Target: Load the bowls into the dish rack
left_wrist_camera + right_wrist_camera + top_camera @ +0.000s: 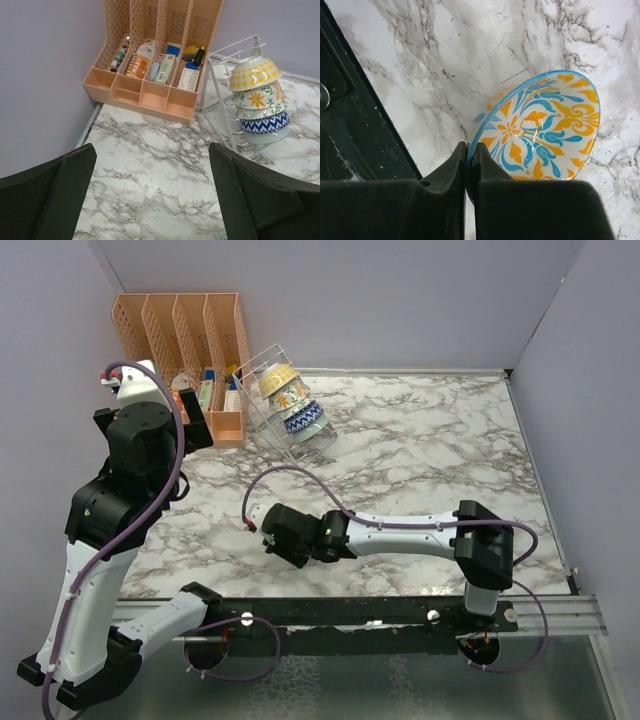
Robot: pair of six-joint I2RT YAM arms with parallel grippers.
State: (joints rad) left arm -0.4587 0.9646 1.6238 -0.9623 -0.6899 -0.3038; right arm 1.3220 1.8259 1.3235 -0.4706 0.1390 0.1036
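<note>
A flowered bowl, painted in orange and blue, is sitting tipped up on its edge over the marble table, in the near half and a little left of centre. The right gripper is clamping its thin blue rim, one pad pressing the painted face and the other pressing the back. The rim looks like the only part slim enough for the narrow jaws to bite, and holding the bowl on edge should suit the rack's upright slots. Whether the bowl's lower edge is touching the marble or hanging just clear of it cannot be told from the wrist view, and from overhead the bowl is hiding beneath the outstretched arm. Well apart from it, at the far edge of the table, a little left of centre, the dish rack is leaning back on its thin white wires and already cradling the other bowls. These are nesting one against the next, with a yellow-checked one uppermost, flowered ones below it, then a blue zigzag and a pale one at the bottom. The job appears to be nearing its end, with this bowl the only one seen waiting outside. Just left of the rack, against the far wall, an orange organizer is holding small packets and bottles. The left gripper is hanging raised above the marble in front of both, its fingers standing wide apart and gripping nothing, seemingly keeping clear of the path to the rack
</note>
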